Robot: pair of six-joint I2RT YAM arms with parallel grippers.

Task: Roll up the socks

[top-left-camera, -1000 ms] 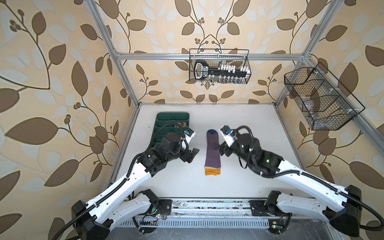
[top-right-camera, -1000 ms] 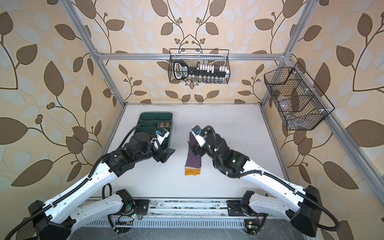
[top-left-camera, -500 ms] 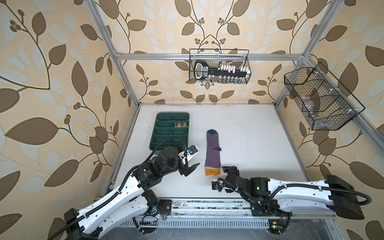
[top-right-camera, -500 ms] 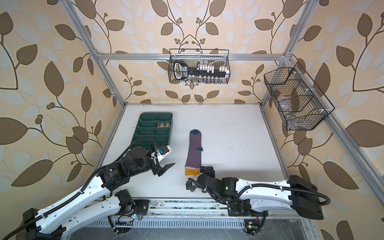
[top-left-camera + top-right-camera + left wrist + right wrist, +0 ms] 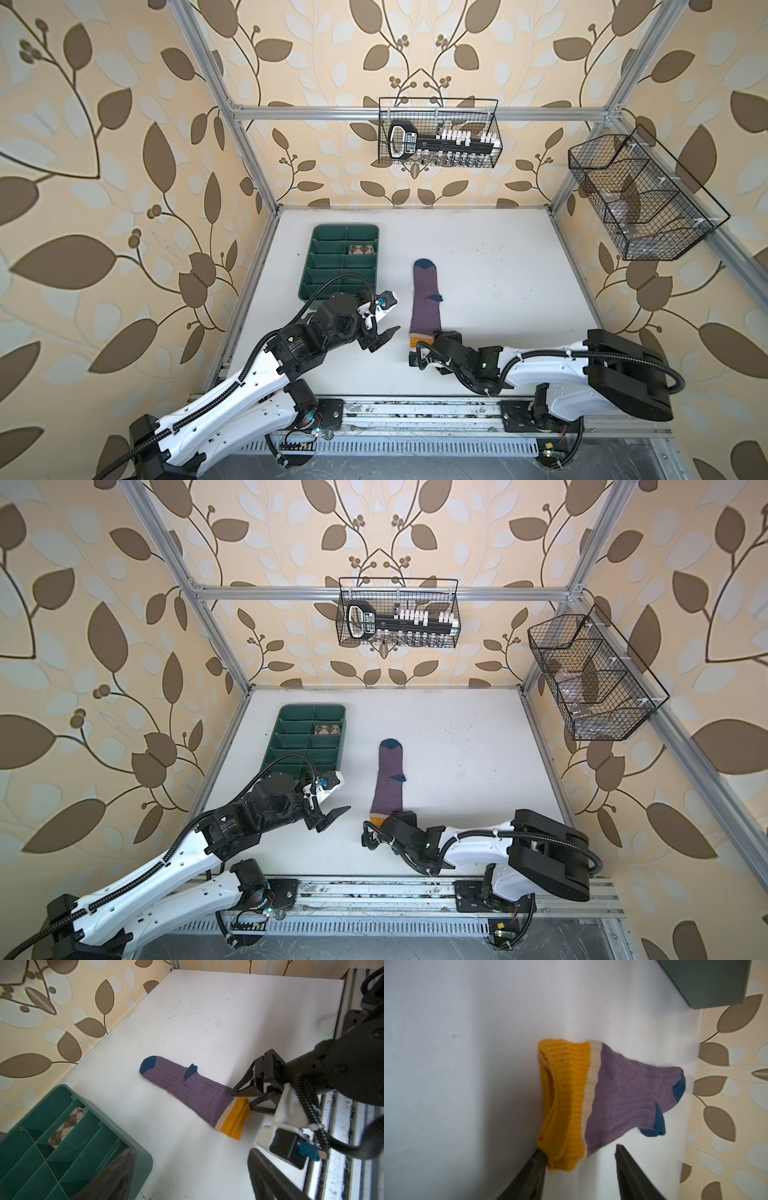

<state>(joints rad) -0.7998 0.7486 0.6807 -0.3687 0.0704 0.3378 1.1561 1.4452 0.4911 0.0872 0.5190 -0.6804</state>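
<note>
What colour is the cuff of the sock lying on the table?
Orange-yellow cuff, edged by a cream stripe; clearest in the right wrist view.

Change: right gripper (image 5: 578,1151) drops from toe end of purple sock (image 5: 424,299) to orange cuff (image 5: 564,1095); left gripper (image 5: 382,337) pulls back off tray (image 5: 345,227).

Ahead of right claw (image 5: 242,1098): sock (image 5: 424,299) flat on the table (image 5: 519,282), cuff between its spread fingers (image 5: 629,1167). Bare table wide on its outer side. Open strip between left claw (image 5: 390,316) and sock. Beside left claw, far side: tray (image 5: 345,226), close.
</note>
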